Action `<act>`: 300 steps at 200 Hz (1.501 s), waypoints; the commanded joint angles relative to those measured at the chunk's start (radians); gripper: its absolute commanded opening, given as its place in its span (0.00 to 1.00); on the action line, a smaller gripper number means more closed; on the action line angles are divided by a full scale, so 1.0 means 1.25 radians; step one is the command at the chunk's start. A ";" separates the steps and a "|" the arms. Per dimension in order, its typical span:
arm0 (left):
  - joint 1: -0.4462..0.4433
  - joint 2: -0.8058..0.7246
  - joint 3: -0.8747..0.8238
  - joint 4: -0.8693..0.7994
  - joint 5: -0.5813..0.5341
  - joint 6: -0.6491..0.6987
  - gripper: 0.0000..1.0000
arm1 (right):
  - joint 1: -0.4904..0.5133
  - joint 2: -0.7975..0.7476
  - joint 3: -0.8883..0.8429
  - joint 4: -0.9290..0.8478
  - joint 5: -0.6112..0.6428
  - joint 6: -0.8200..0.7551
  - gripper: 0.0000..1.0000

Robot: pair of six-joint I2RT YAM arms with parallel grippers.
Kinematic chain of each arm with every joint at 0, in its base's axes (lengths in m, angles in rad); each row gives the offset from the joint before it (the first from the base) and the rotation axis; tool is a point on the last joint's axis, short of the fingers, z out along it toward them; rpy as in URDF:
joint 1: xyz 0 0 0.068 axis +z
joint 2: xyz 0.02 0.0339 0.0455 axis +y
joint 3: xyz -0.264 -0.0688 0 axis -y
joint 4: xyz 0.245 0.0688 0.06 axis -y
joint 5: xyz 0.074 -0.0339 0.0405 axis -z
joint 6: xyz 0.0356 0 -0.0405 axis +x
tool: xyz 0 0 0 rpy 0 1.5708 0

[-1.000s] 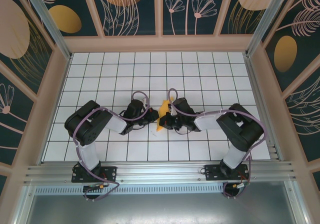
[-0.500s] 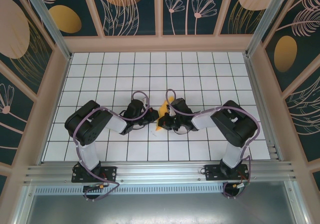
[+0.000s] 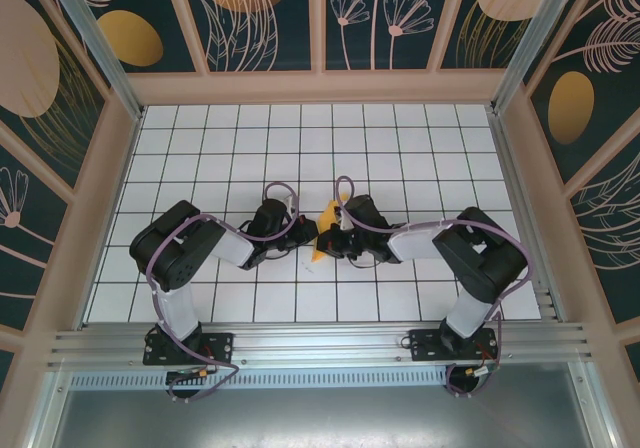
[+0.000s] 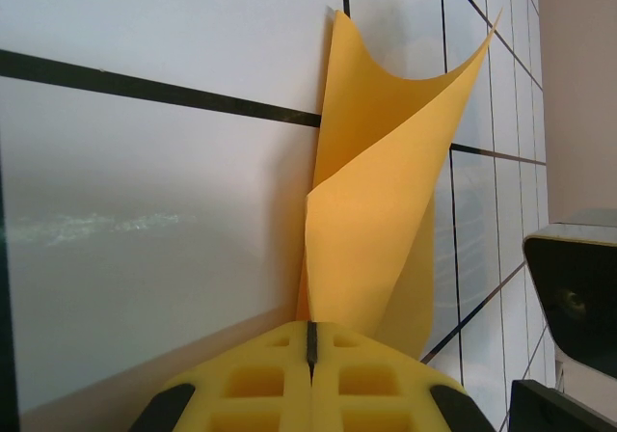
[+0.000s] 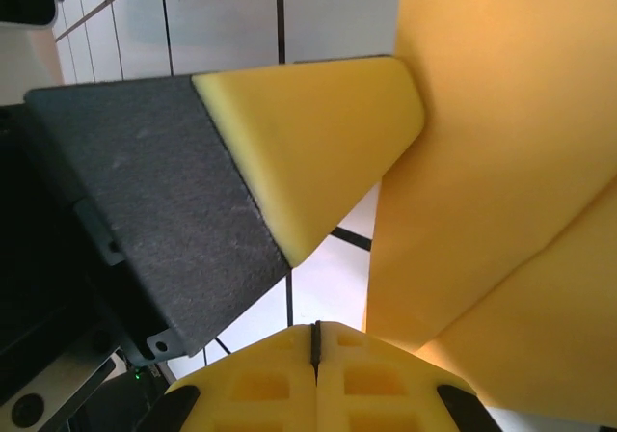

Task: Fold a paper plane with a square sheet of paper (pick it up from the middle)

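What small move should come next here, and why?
Probably lower the sheet and press its loose fold flat on the table. The left fingers are shut on its edge, the right fingers shut beside it, and it stands curled, not creased flat.

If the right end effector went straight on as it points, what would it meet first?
Probably the left end effector's finger, directly ahead of the right end effector; the orange paper stands beside that line. Depth unclear.
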 commanded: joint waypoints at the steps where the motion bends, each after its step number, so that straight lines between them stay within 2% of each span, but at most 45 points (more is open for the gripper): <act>1: 0.000 0.049 0.008 -0.063 -0.034 0.002 0.00 | 0.015 -0.004 -0.009 0.005 0.004 0.003 0.03; 83: -0.001 0.048 0.007 -0.064 -0.032 0.002 0.00 | 0.029 0.072 0.020 0.047 -0.001 0.011 0.02; 141: -0.001 0.053 -0.003 -0.046 -0.028 -0.006 0.00 | 0.029 0.111 0.056 -0.019 0.017 -0.005 0.02; 174: 0.000 0.050 -0.001 -0.048 -0.028 -0.005 0.00 | 0.015 0.002 0.037 -0.053 0.044 -0.032 0.03; 198: 0.000 0.048 0.008 -0.045 -0.010 0.009 0.00 | -0.032 -0.103 0.015 -0.080 0.065 -0.052 0.04; 221: -0.001 0.046 0.019 -0.053 0.009 0.029 0.00 | -0.087 -0.137 0.014 -0.107 0.082 -0.071 0.04; 245: 0.000 0.051 0.035 -0.072 0.023 0.041 0.00 | -0.125 -0.112 0.030 -0.105 0.067 -0.084 0.04; 300: -0.001 0.054 0.050 -0.114 0.015 0.052 0.00 | -0.129 0.005 0.072 -0.056 0.014 -0.073 0.03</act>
